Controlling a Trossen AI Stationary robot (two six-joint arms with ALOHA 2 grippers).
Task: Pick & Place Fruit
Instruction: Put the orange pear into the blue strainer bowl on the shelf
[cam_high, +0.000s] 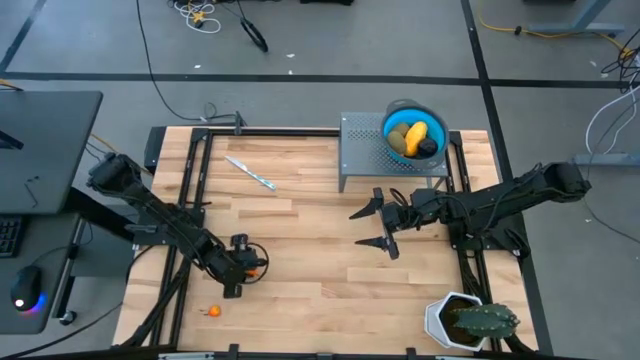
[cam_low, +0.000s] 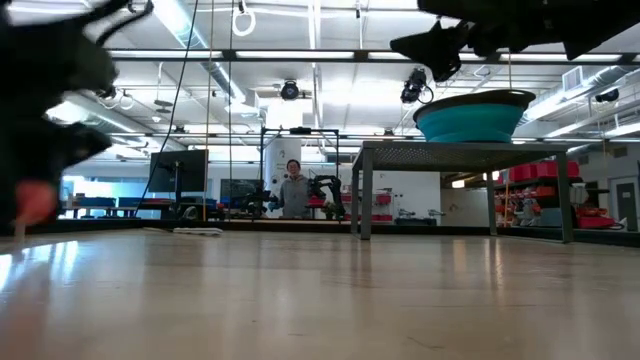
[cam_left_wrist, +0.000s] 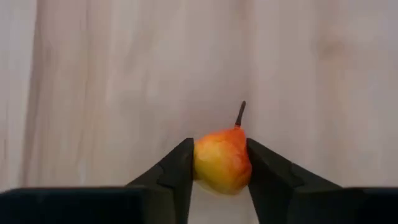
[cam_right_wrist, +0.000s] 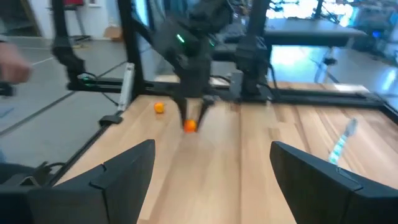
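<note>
My left gripper (cam_high: 247, 263) is low over the table's near-left part, shut on a small orange-red fruit with a dark stem (cam_left_wrist: 222, 160). A second tiny orange bit (cam_high: 213, 311) lies on the wood nearer the front edge. The yellow oblong (cam_high: 414, 136), an olive-brown oval (cam_high: 398, 138) and the near-black round piece (cam_high: 429, 147) sit in the blue bowl (cam_high: 400, 108), which stands on a grey perforated stand (cam_high: 362, 150). My right gripper (cam_high: 374, 226) hangs open over the table's middle right, touching nothing. My left gripper pinches the orange-red fruit across its round body (cam_left_wrist: 205, 163) between the two fingers (cam_left_wrist: 179, 167), one on each side. The fingers come from above, pointing down. Its stem (cam_left_wrist: 240, 114) sticks out beyond the fingertips.
A thin silvery-white stick (cam_high: 250, 172) lies on the far-left wood. A white pot with a cactus (cam_high: 470, 321) stands at the near-right corner. Black frame rails (cam_high: 195, 170) run along the table's sides. A person (cam_low: 294, 192) stands far behind the table.
</note>
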